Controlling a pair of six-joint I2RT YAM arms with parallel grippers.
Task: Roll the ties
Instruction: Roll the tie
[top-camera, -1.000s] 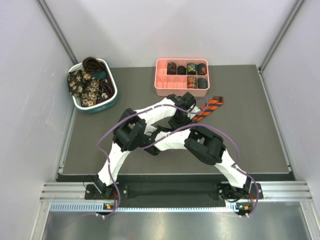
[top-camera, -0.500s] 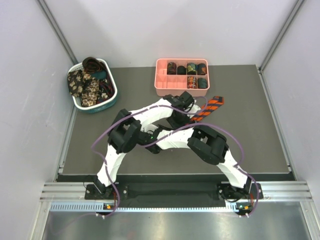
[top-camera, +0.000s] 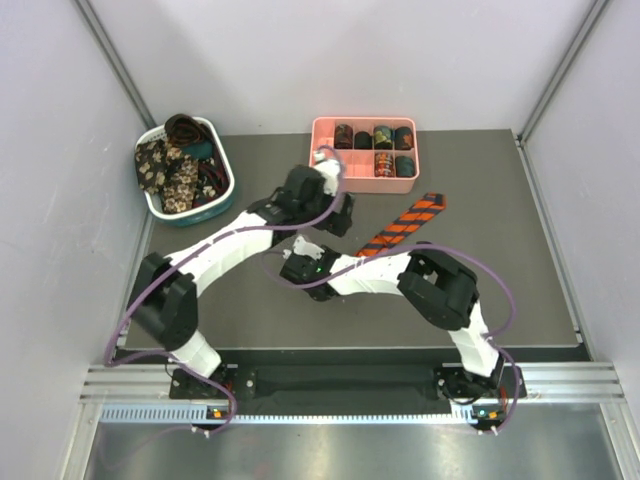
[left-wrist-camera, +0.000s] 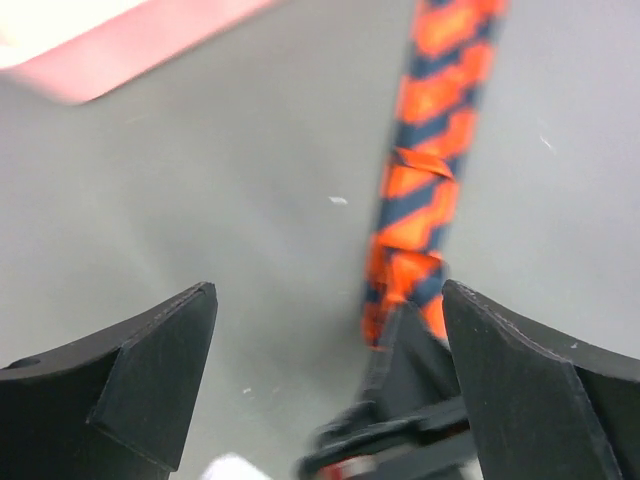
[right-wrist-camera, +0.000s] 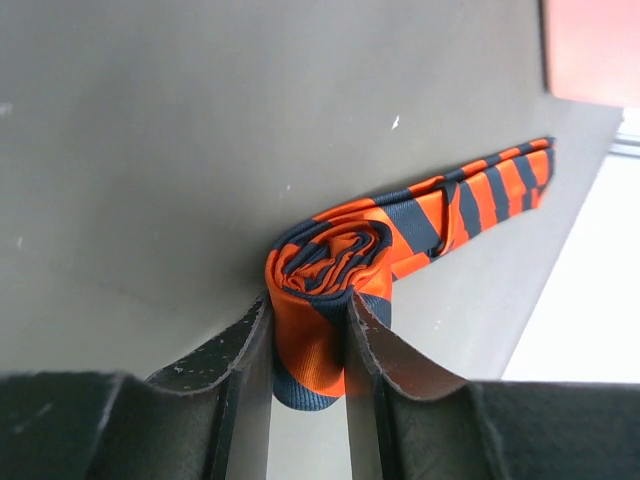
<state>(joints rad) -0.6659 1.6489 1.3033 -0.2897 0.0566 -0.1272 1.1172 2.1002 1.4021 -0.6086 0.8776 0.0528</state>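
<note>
An orange-and-dark striped tie (top-camera: 405, 222) lies as a diagonal strip on the grey mat. Its near end is wound into a small coil (right-wrist-camera: 330, 255). My right gripper (right-wrist-camera: 308, 300) is shut on that coil, one finger on each side, and the loose length (right-wrist-camera: 470, 200) trails away from it. Above the mat, just left of the strip (left-wrist-camera: 425, 190), my left gripper (top-camera: 340, 218) (left-wrist-camera: 328, 300) hangs open and holds nothing. The right gripper's black fingers (left-wrist-camera: 400, 350) show beyond it at the strip's end.
A pink compartment tray (top-camera: 362, 184) at the back centre holds several rolled ties (top-camera: 383, 135). A white-and-teal basket (top-camera: 190, 214) at the back left holds a heap of loose floral and dark ties (top-camera: 170, 170). The right forearm (top-camera: 380, 275) crosses the mat's middle.
My left gripper opened wide and pulled back off the tie toward the back left, its arm stretching out. The right arm kept its grip on the coil and stayed in place. More of the strip shows.
</note>
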